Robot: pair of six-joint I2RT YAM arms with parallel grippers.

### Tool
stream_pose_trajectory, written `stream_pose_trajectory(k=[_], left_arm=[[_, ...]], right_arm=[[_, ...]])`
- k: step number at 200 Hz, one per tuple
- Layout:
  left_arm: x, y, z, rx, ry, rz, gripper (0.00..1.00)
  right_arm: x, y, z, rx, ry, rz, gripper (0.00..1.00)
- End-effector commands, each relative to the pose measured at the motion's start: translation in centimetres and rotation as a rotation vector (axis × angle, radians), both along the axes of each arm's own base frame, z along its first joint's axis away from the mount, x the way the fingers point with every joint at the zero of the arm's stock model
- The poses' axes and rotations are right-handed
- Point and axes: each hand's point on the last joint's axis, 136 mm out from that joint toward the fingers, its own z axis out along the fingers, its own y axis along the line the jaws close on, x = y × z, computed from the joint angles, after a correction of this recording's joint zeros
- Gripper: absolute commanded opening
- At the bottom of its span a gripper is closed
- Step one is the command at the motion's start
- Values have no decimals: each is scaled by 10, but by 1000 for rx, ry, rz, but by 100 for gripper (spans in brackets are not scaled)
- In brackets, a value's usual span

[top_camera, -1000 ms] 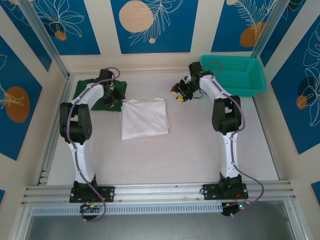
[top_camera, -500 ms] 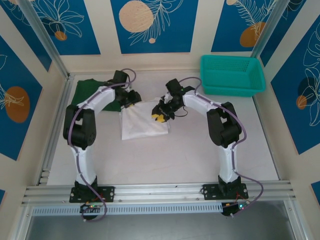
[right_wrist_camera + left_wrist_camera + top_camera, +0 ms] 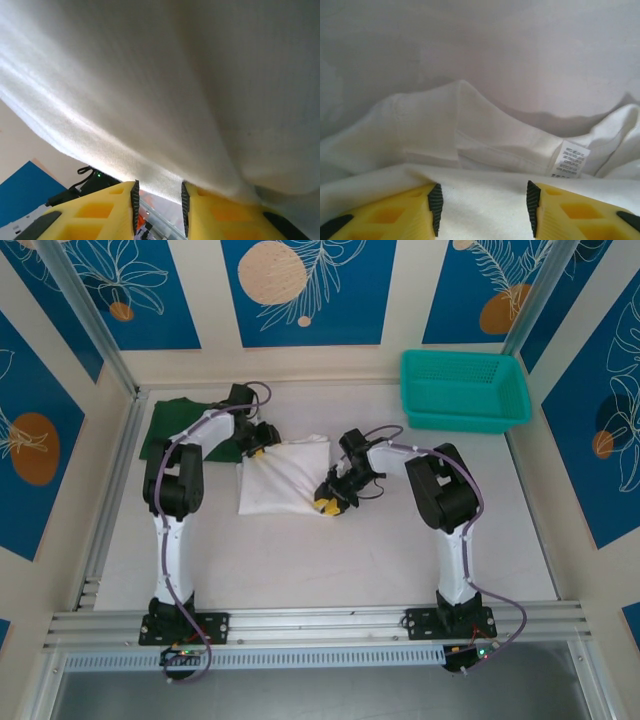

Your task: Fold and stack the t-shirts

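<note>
The right tool (image 3: 327, 504) is part open at the near right edge of the white t-shirt (image 3: 280, 480), mid-table (image 3: 350, 550). The left tool (image 3: 258, 450) rests released on its far left corner. The dark green t-shirt (image 3: 168, 426) lies far left.

white t-shirt (image 3: 165, 75) overhead, its edge not yet pinched in right gripper (image 3: 158, 194)

Left arm (image 3: 168, 550) & right arm (image 3: 455, 560): white tubular links w/ chunky black joint housings, black bases (image 3: 170, 625), thin purple-grey cables (image 3: 520, 615) looping alongside. Small LED board (image 3: 478, 650) sits below ea. base. Left gripper (image 3: 482, 210) & right gripper (image 3: 158, 200): yellow plastic fingers (image 3: 395, 220) w/ hollow angular cut-outs, black ribbed pads (image 3: 435, 207) on inner faces.
</note>
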Motion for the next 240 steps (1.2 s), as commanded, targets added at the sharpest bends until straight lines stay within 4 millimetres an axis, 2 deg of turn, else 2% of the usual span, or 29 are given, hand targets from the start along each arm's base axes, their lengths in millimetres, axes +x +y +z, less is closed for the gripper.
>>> stream_pose_trajectory(k=[1,18,40,56,67,82,91,101,113,133,163,202,223,240], left_arm=[[3,4,4,6,4,-5,63],[5,3,30,-7,-44,-12,75],[-3,-1,71,-33,-108,-32,81],[-21,-13,92,-65,-126,-66,79],[-40,-27,98,-105,-113,-100,69],[-71,-49,97,-175,-72,-163,49],[-92,-61,95,-195,-46,-210,42],[-115,-66,87,-183,-15,-247,40],[-134,-61,75,-163,14,-249,40],[-149,-46,59,-138,35,-230,43],[-147,-16,45,-74,53,-223,49],[-110,34,38,-29,47,-119,58],[-98,42,33,-22,57,-128,67],[-98,46,23,-35,76,-134,73]], right_arm=[[-29,-28,-34,-147,73,11,33],[-22,-30,-21,-148,22,7,34],[-12,-28,-2,-123,-45,-4,35],[-7,-23,11,-87,-85,-9,34],[-4,-22,20,-67,-105,-11,33],[3,-21,33,-44,-152,-25,31],[8,-22,42,-30,-172,-39,30],[14,-22,51,-11,-194,-56,29],[25,-23,61,9,-220,-82,27],[48,-20,71,18,-251,-121,25],[88,-2,65,17,-245,-170,25],[130,20,36,-15,-198,-225,26],[143,18,12,-79,-161,-245,26],[148,3,-1,-155,-149,-273,27]])
